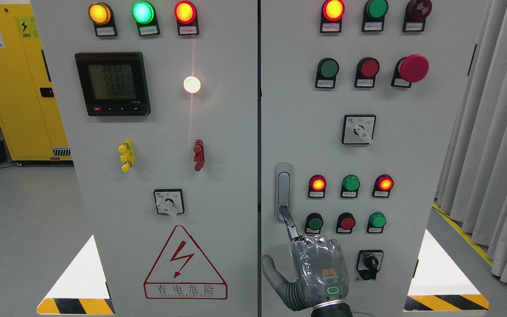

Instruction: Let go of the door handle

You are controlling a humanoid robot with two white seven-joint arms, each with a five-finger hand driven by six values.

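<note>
Door handle on grey cabinet door touched by right hand's extended index fingertip, gripping nothing.

Right robot hand upright; index finger extended, thumb splayed

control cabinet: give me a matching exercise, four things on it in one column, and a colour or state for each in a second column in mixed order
Things:
1. door handle
2. emergency stop button
3. digital meter
4. warning triangle sticker

Colour or state:
A. red outline with a lightning bolt
B. silver, with a fingertip of the right hand at its lower end
C. large red mushroom head
D. black frame with a lit display

Pairs: 1-B, 2-C, 3-D, 4-A
</note>
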